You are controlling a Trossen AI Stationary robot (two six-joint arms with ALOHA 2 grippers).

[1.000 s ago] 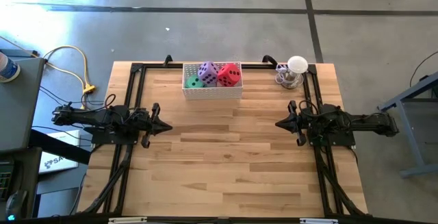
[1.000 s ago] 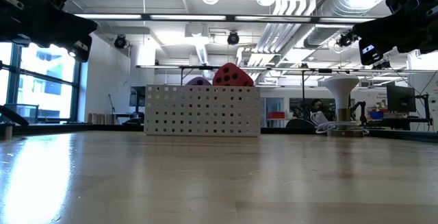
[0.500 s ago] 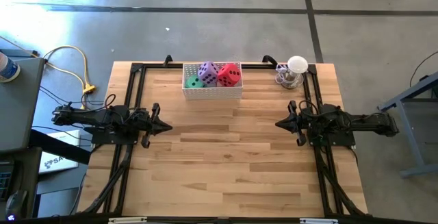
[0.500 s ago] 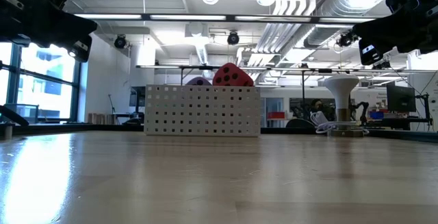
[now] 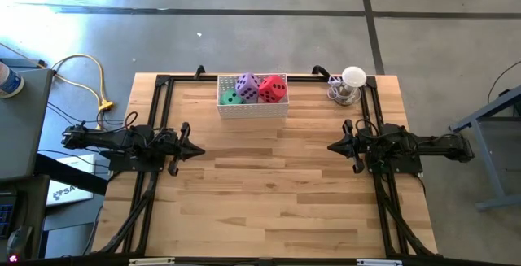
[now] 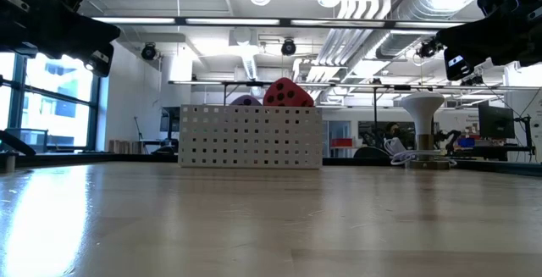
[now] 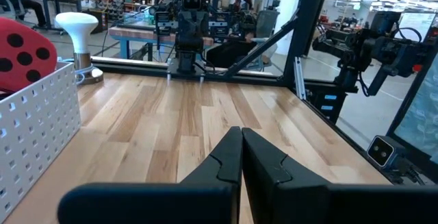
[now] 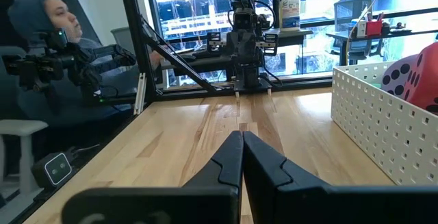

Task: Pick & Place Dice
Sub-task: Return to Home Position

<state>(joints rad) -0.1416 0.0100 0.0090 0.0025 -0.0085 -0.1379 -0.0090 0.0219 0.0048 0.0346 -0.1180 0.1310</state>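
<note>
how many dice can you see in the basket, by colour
red die: 1
purple die: 1
green die: 1
total: 3 in view from above, all inside the white basket

I've got the white basket [image 5: 252, 108] at the table's [image 5: 269, 201] far edge. The red die [image 5: 273, 89] pokes above its rim, so the only way in is from overhead. Nearer than the basket it's all bare wood, a wide lane between the left gripper [image 5: 198, 150] and right gripper [image 5: 332, 146], both pinched closed. Right of the basket stands a white mushroom-shaped lamp [image 5: 352, 85], with a gap between.
</note>
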